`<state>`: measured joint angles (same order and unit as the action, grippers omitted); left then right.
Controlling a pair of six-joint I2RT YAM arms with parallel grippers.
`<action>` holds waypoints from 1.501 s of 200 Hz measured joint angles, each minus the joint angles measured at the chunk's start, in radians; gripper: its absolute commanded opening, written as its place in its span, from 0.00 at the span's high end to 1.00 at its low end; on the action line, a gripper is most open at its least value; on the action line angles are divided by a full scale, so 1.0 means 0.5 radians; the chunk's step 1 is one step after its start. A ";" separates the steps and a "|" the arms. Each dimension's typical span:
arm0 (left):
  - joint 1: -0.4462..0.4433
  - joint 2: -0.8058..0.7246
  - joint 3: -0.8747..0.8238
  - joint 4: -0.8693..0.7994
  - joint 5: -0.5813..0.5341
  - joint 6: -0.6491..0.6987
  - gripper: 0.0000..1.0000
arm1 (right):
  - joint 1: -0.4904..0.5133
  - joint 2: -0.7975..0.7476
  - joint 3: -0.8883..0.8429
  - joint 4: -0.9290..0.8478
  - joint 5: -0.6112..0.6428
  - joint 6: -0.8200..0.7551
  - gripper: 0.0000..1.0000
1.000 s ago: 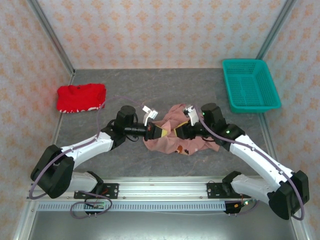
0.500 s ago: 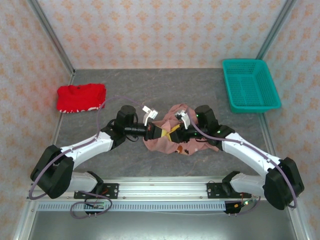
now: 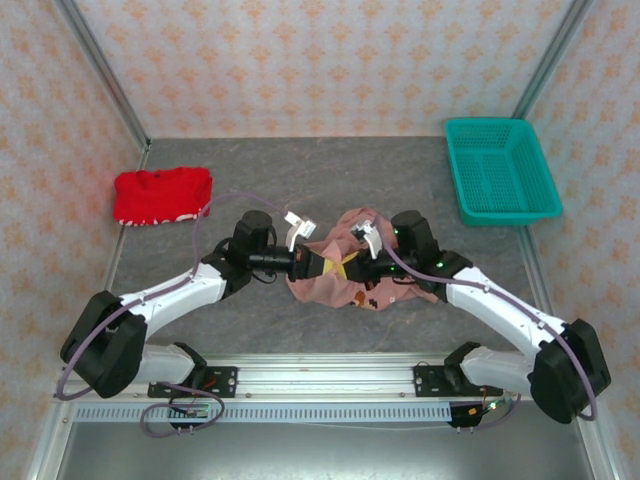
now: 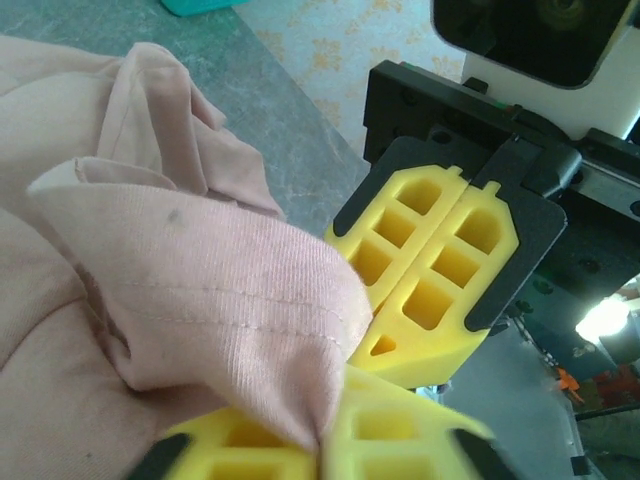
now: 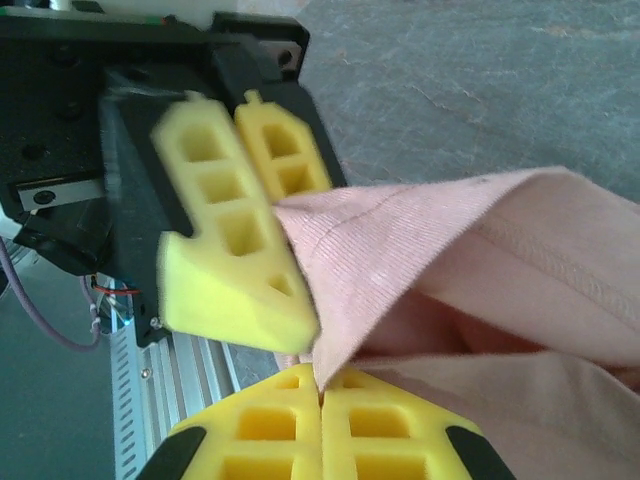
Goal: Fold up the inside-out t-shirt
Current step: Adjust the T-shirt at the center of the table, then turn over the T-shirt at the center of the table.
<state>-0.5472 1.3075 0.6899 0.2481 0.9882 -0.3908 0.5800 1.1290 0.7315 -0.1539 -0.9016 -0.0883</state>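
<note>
Robot lab test cell, patterned wall panels [image 3: 330, 60] between aluminium posts [image 3: 100, 75], grey stone-look table [image 3: 300, 170], aluminium rail [image 3: 330, 375] at six o'clock carrying two white robot arms [image 3: 180, 290], teal basket [image 3: 485, 122] at two o'clock, red garment [image 3: 160, 195] at ten o'clock

The t-shirt [image 3: 325, 287] lies bunched at the middle of the counter [image 3: 300, 180], just beyond the arm bases. The left pincer [image 3: 318, 265] reaches it from the left and the right pincer [image 3: 352, 266] from the right, and they meet on one fold. Another garment [image 3: 160, 195] lies far left, and a basket [image 3: 490, 123] sits back right.
</note>
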 measured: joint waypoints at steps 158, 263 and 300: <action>-0.166 0.008 0.085 -0.542 -0.542 0.402 0.98 | -0.060 0.230 0.697 -0.878 0.608 0.308 0.53; 0.126 0.040 0.175 -0.809 -0.958 0.128 0.25 | -0.283 1.235 1.176 -0.761 1.611 0.338 0.37; 0.269 0.462 0.500 -0.850 -1.088 -0.018 0.21 | -0.351 1.313 1.131 -0.859 1.527 0.301 0.31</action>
<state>-0.4126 1.5387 0.9401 -0.1768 0.4442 -0.4000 0.4046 1.7855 1.2968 -0.5835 -0.1383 0.0620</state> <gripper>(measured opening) 0.793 0.683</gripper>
